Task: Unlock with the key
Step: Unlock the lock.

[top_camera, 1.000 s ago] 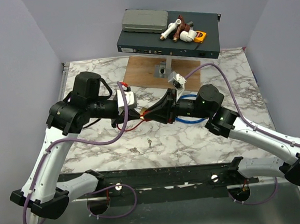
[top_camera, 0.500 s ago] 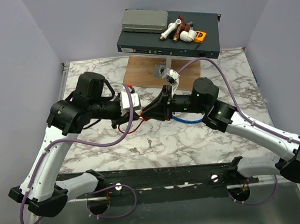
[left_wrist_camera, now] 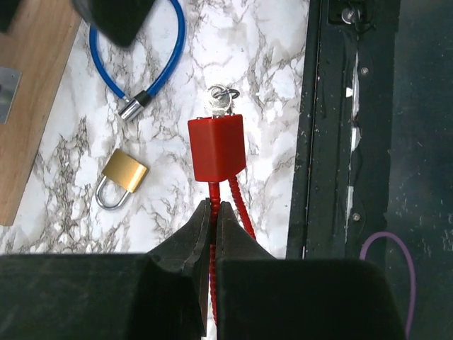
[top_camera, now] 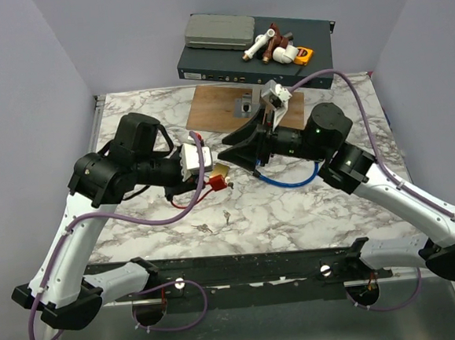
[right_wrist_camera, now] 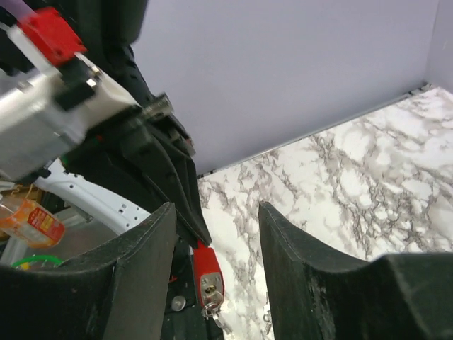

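Surface: a white marble-pattern table enclosed by plain grey walls. The landmark for this report is the red cable lock, which is held above the table.

Task item: the key sits in the end of the red cable lock that faces away from the left gripper.

Left gripper: clenched on the lock's red cable, just behind the lock body.

Right gripper: released, fingers spread with nothing between them. It is near the lock on its far right side and does not touch it.

Other items:
- A wooden board lies on the far side of the lock.
- A black equipment box carrying small parts stands beyond the board.
- A blue cable lies on the table to the right of the lock.
- Loose keys lie on the near side of the lock, on the marble.

Differences between views:
- Only the left wrist view shows the key ring clearly. It also shows a brass padlock lying flat on the marble beside the lock, shackle closed, and the black rail along the near table edge.
- The right wrist view alone shows the lock end-on, with the key hanging from its face, framed between the open fingers.
- The top view alone shows both arms facing each other.
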Robot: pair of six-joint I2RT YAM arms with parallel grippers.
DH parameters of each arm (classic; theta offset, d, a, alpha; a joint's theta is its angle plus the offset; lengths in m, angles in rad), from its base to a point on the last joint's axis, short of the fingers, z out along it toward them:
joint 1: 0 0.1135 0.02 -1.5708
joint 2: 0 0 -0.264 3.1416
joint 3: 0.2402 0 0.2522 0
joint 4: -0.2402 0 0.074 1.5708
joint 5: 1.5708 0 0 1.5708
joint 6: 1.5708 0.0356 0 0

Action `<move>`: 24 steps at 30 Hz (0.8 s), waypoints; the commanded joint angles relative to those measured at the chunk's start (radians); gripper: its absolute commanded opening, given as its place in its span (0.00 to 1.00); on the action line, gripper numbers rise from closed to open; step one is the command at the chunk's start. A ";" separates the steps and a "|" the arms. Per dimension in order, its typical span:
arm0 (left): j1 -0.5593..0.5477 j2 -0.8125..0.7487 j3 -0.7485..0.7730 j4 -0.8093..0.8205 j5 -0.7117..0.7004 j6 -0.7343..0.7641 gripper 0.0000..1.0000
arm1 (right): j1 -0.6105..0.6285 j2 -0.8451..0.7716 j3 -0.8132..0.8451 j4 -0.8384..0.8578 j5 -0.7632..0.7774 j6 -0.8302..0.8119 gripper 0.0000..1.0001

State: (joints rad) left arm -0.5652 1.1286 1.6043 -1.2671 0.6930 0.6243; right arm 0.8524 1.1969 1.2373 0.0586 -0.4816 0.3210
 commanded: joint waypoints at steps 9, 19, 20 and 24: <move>-0.017 -0.051 0.024 0.019 -0.174 0.144 0.00 | -0.003 -0.053 0.079 -0.273 0.121 -0.008 0.43; -0.077 -0.091 -0.006 0.089 -0.312 0.243 0.00 | -0.022 -0.001 0.058 -0.310 0.000 0.133 0.29; -0.080 -0.093 -0.011 0.092 -0.318 0.245 0.00 | -0.027 0.006 0.063 -0.309 -0.014 0.147 0.29; -0.093 -0.099 -0.030 0.102 -0.332 0.248 0.00 | -0.062 0.030 0.060 -0.274 -0.103 0.211 0.26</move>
State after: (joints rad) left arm -0.6437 1.0451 1.5955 -1.2068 0.4145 0.8425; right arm 0.8223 1.2053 1.3014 -0.2302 -0.4698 0.4435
